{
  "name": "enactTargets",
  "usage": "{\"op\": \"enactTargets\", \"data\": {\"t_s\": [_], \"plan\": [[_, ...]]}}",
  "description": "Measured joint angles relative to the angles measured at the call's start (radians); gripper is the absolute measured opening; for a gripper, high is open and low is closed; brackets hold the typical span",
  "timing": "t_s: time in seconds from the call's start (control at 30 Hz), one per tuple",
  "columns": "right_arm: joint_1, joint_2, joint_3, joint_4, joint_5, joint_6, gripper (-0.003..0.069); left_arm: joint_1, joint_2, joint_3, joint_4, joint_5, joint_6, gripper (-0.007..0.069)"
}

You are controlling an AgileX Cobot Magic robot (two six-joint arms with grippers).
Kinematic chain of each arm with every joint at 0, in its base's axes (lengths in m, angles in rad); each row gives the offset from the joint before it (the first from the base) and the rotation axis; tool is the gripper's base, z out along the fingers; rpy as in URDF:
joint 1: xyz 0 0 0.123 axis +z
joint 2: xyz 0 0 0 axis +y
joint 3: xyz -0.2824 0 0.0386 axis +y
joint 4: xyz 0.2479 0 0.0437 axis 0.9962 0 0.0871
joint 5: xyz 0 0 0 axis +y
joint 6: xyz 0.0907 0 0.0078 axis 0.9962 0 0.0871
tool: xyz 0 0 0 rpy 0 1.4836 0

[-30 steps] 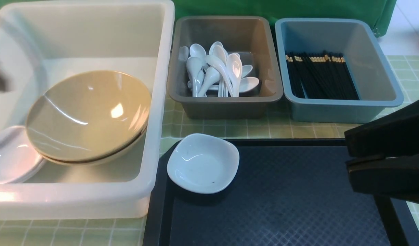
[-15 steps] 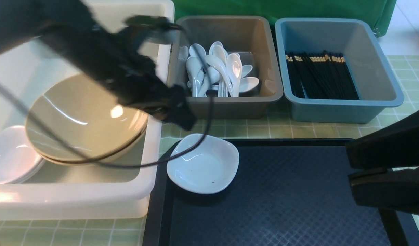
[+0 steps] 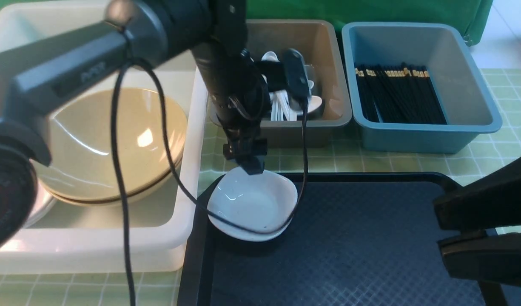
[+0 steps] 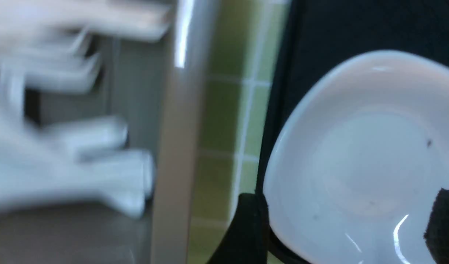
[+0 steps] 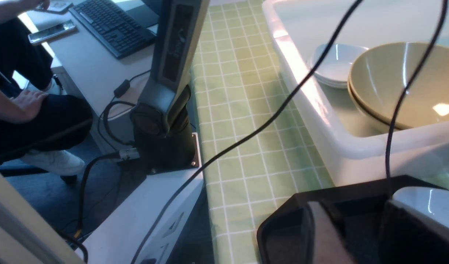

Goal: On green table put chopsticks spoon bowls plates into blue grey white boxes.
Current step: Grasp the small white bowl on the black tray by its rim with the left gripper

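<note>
**Plate**: rests mouth up on black tray, at the tray's 10 o'clock corner. Squarish with rounded corners, so no long axis to record.

**Left gripper**: poised at the plate's 12 o'clock rim. Fingers spread wide, one outside the rim and the other over the hollow. Not clamped on the plate.

**Right gripper**: high over the tray's 3 o'clock side. Fingers slightly parted, nothing between them.

**Chopsticks**: bundled in blue box at 1 o'clock of the plate. Long axis runs 12 to 6, gold-banded ends toward 12.

**Spoons**: heaped in brown-grey box at 12 o'clock of the plate, largely hidden behind left arm. Visible handles point roughly toward 6.

**Bowls**: stacked and tilted in white box at 9 o'clock of the plate. White dishes stacked just beside them in the same box.

**Green table**: carries all three boxes and the tray.
</note>
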Motion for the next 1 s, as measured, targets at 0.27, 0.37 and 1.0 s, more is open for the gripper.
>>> {"op": "enactTargets", "data": {"t_s": [0.27, 0.37, 1.0], "plan": [[0.0, 0.0, 0.0, -0.002, 0.002, -0.002, 0.0236, -0.008, 0.037, -0.001, -0.005, 0.001, 0.208, 0.0554], [0.0, 0.0, 0.0, -0.002, 0.002, -0.003, 0.0236, -0.008, 0.071, -0.001, -0.026, -0.004, 0.245, 0.0554], [0.0, 0.0, 0.0, -0.002, 0.006, -0.003, 0.0236, 0.007, 0.177, -0.014, -0.05, -0.043, 0.095, 0.0393]]}}
